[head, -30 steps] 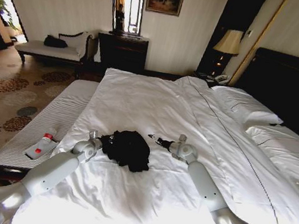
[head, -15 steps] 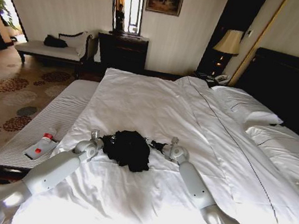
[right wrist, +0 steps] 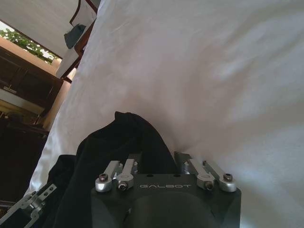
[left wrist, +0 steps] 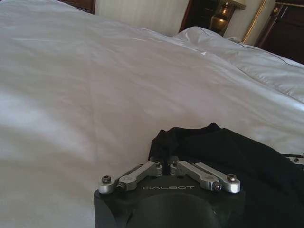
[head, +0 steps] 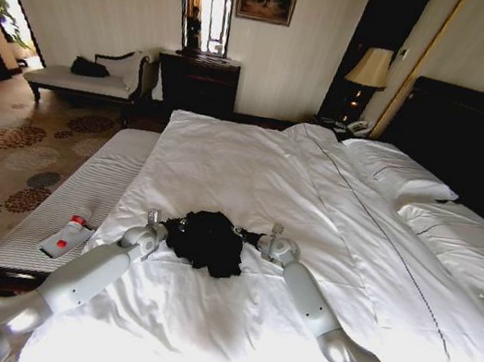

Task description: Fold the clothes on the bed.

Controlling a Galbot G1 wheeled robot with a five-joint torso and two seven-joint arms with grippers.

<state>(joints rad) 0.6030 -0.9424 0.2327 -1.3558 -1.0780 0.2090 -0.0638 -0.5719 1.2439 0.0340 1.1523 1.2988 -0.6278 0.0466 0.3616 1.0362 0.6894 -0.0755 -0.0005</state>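
The clothes, one black T-shirt, lie bunched in a heap on the white duvet of the bed, near its foot. My left gripper lies against the heap's left edge. In the left wrist view the left gripper has its fingers drawn together, pinching the edge of the black cloth. At the heap's right edge is my right gripper. The right wrist view has that gripper open, a raised fold of the shirt between its spread fingers.
A striped bench runs along the bed's left side and carries a red-capped bottle and pouch. White pillows lie before the dark headboard. Beyond the bed stand a chaise, a dresser and a lamp.
My right gripper has slid left across the duvet and now reaches the shirt's right edge. The left arm and the heap have stayed in place.
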